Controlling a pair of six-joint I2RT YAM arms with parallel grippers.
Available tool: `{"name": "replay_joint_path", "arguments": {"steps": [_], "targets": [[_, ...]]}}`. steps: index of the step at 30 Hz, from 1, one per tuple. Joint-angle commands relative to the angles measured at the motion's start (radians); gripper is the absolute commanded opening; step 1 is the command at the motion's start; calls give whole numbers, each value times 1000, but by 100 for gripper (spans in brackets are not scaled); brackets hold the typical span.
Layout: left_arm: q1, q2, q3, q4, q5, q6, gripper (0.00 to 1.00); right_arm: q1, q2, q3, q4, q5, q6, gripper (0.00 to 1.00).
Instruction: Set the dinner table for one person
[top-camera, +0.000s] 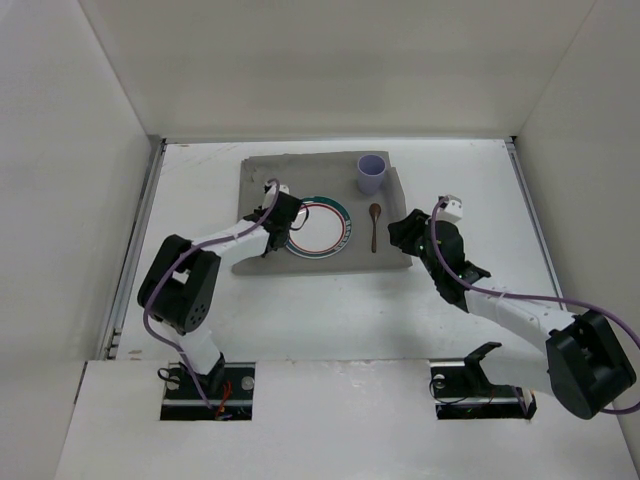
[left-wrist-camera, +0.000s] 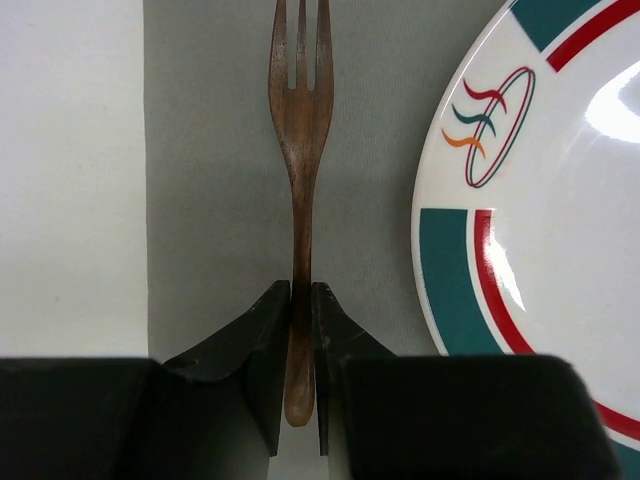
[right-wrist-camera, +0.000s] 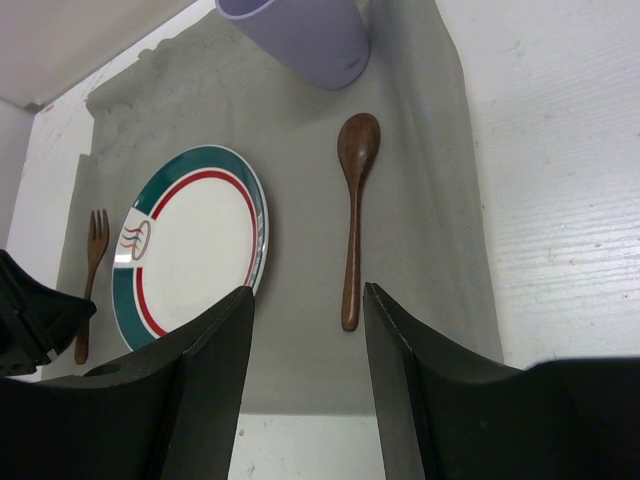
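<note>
Fork (left-wrist-camera: 300, 150) release is where trouble could come. The left gripper (left-wrist-camera: 301, 300) has its 2 fingers pressed against the wooden handle, clamped on it, and the fork appears to lie flat on the grey mat (left-wrist-camera: 210, 200), parallel to the plate (left-wrist-camera: 450, 260) and just beside its left rim. The mat sits on the far middle of the white dinner table (top-camera: 330, 310).

If the arm lifts before the jaws part fully, the handle could drag and skew the fork, or nudge it into the plate. A sideways exit could also catch the cloth and wrinkle it, shifting everything on it.

The right gripper (right-wrist-camera: 305, 330) hangs wide apart and empty over the mat's right edge, close to the spoon (right-wrist-camera: 353, 220); dropping lower there could knock it. The purple cup (right-wrist-camera: 300, 35) stands beyond, well apart.
</note>
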Motion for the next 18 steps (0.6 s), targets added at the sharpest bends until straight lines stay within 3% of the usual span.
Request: {"name": "replay_joint_path", "arguments": {"steps": [1, 10, 13, 18], "targets": [[9, 5, -4, -12, -11, 20, 12, -2, -7, 8, 60, 18, -3, 54], [6, 32, -2, 16, -23, 23, 18, -4, 0, 9, 60, 8, 0, 54], [5, 31, -16, 30, -28, 17, 28, -1, -3, 11, 57, 14, -4, 54], [11, -18, -33, 28, -57, -1, 36, -2, 0, 14, 54, 11, -3, 54]]}}
